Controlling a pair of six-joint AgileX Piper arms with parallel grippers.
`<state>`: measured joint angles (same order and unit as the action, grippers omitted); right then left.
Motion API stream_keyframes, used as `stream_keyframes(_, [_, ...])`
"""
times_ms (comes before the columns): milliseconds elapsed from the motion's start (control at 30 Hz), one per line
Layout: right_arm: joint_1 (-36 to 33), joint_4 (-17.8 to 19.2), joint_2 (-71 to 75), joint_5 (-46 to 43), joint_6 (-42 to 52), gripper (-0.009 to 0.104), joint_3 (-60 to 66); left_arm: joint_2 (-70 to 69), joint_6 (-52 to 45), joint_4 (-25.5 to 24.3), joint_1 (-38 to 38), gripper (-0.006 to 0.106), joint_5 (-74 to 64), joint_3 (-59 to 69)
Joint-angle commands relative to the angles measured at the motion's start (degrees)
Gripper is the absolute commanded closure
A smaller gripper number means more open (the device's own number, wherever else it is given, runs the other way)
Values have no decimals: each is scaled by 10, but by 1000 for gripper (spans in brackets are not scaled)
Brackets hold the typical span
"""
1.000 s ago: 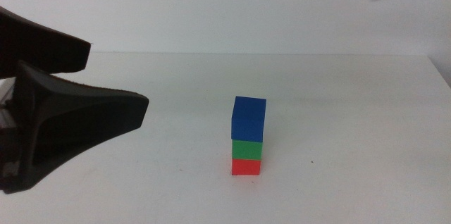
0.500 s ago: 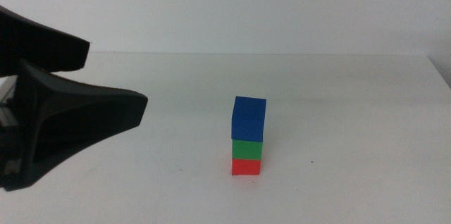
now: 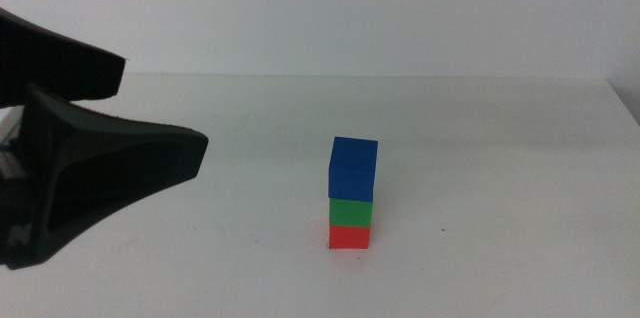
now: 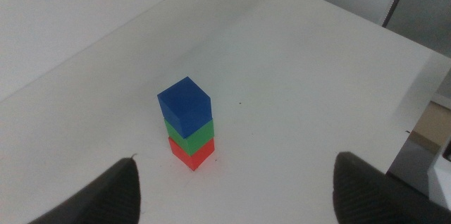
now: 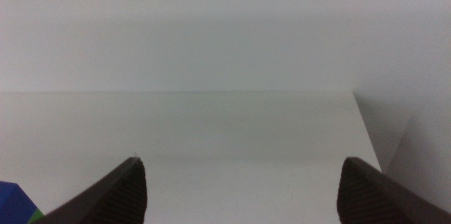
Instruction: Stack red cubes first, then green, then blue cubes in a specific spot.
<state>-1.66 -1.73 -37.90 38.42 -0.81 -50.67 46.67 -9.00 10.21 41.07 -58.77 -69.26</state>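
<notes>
The three cubes stand as one upright stack on the white tabletop [image 3: 480, 188]: the red cube [image 3: 349, 237] at the bottom, the green cube [image 3: 351, 211] on it, the blue cube [image 3: 353, 168] on top, turned slightly. My left gripper [image 3: 165, 106] is open and empty at the left, well apart from the stack. The left wrist view shows the stack between its open jaws [image 4: 237, 159]: blue [image 4: 184, 104], green [image 4: 192, 138], red [image 4: 192, 155]. My right gripper [image 5: 241, 160] is open and empty, out of the middle view; its view catches the blue cube's corner [image 5: 10, 199].
The table's right edge [image 3: 625, 98] runs close to the picture's right side. In the left wrist view the table's edge [image 4: 416, 97] meets the white wall beyond the stack. A plain white wall [image 3: 320, 8] stands behind the table.
The right arm's blurred dark parts at the top right of the middle view have left the picture. The stack and the left gripper have not moved.
</notes>
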Motion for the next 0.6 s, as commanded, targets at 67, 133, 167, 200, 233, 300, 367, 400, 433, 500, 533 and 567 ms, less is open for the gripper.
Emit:
stream_keyframes(67, [4,0,6,-9,8,2,3,-2,-1,-1,1,7,8,0])
stream_keyframes(133, [4,0,6,-9,8,2,3,-2,-1,-8,1,7,8,0])
stream_keyframes(167, [4,0,6,-9,8,2,3,-2,-1,-23,1,7,8,1])
stream_keyframes(200, [4,0,6,-9,8,2,3,-2,-1,-45,1,7,12,7])
stream_keyframes(233, [4,0,6,-9,8,2,3,-2,-1,-68,1,7,22,15])
stream_keyframes(300, [4,0,6,-9,8,2,3,-4,-1,-102,-2,7,68,38])
stream_keyframes(367, [4,0,6,-9,8,2,3,-16,-1,-113,-14,7,148,79])
stream_keyframes(400, [4,0,6,-9,8,2,3,-22,-1,-113,-25,7,194,105])
stream_keyframes(433, [4,0,6,-9,8,2,3,-27,-1,-109,-37,7,232,131])
stream_keyframes(500, [4,0,6,-9,8,2,3,-33,-1,-95,-69,7,294,177])
stream_keyframes(533, [4,0,6,-9,8,2,3,-39,-1,-80,-89,7,314,202])
stream_keyframes(567, [4,-1,6,-9,8,2,3,-44,-1,-66,-105,7,322,225])
